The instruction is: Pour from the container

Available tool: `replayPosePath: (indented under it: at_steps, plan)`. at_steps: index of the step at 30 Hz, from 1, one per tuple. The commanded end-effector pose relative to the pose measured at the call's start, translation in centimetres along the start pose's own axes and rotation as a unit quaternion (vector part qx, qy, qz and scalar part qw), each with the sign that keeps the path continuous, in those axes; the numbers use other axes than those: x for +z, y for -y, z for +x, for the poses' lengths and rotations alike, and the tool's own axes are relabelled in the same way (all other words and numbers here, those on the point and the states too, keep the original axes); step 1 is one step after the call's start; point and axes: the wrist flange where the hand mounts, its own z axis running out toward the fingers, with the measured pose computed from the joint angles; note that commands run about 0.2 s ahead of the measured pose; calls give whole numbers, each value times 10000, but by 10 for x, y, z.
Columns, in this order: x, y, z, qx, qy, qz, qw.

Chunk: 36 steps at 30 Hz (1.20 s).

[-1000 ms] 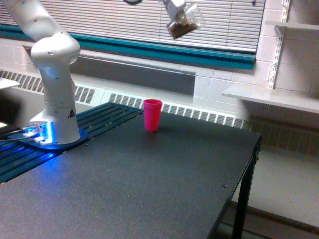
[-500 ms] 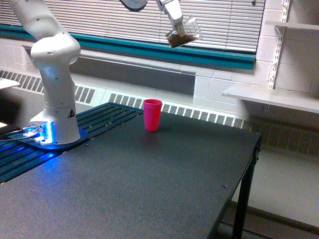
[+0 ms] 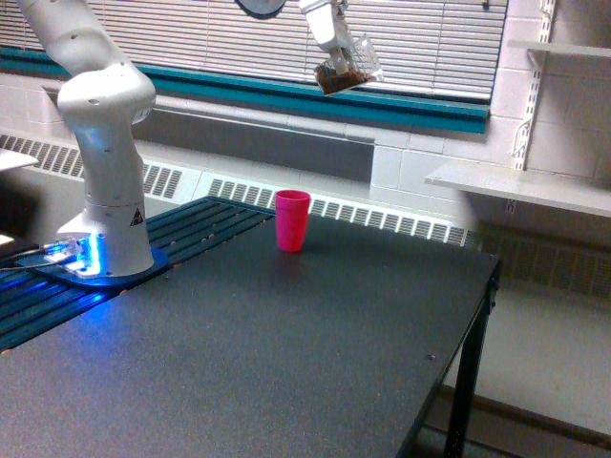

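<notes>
Black tabletop [image 3: 286, 343] carries pink cup [image 3: 292, 220] well below gripper [image 3: 334, 43], which clamps tilted clear container [image 3: 346, 69] high, presumably pre-pour.

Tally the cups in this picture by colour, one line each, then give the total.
Pink cups: 1, the pink cup standing upright on the black table.
Clear cups: 1, the clear cup with brown stuff in it, held tilted high above the table by the arm's tool.
Total: 2 cups.
</notes>
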Motion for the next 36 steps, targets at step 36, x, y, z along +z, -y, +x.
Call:
replayPosePath:
  at_steps: [36]
  plan:
    - [-12, -41, -104, 268, 915, -129, 9954]
